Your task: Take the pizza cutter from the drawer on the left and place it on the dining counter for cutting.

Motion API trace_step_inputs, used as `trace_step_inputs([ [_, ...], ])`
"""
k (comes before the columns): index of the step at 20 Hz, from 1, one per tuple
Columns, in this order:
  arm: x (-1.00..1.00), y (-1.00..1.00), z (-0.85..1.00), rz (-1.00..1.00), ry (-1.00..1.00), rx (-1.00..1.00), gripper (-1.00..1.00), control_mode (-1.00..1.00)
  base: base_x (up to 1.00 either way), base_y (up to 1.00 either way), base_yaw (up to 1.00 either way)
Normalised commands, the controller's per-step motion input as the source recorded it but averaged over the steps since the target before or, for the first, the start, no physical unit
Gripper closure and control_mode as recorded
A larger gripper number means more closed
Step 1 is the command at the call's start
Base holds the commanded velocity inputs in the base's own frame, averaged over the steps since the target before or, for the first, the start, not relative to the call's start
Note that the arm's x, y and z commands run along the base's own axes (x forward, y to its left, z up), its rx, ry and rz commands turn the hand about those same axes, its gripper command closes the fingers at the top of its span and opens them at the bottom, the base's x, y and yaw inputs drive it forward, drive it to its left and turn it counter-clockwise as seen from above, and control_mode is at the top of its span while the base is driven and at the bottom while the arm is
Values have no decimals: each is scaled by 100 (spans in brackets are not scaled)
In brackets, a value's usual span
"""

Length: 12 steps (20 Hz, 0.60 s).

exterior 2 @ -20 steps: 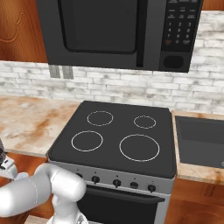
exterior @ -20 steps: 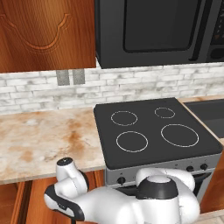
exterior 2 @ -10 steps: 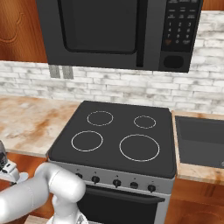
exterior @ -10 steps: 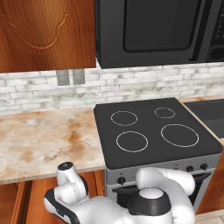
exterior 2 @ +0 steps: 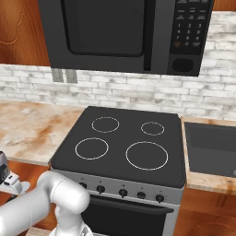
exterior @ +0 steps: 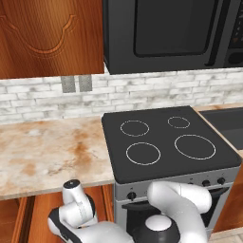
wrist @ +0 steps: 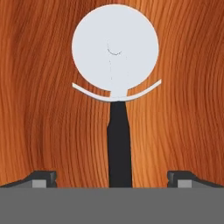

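Where the hand view looks straight down, the pizza cutter (wrist: pixel 114 87) is seen lying flat on the plain wood floor of the drawer (wrist: pixel 39 109), wheel uppermost, its black handle centred between the spread-apart jaws of the gripper (wrist: pixel 112 177).

Base views flank cooktop (exterior: pixel 166 142); hand view close above drawer (wrist: pixel 39 109).
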Motion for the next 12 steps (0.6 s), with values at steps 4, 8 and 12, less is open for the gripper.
trace_step_inputs([
  [4, 0, 0, -17, 0, 0, 0, -100, -100, 0, 0, 0],
  [8, 0, 0, -13, 0, 0, 0, -100, -100, 0, 0, 0],
  [12, 0, 0, -15, 0, 0, 0, -100, -100, 0, 0, 0],
])
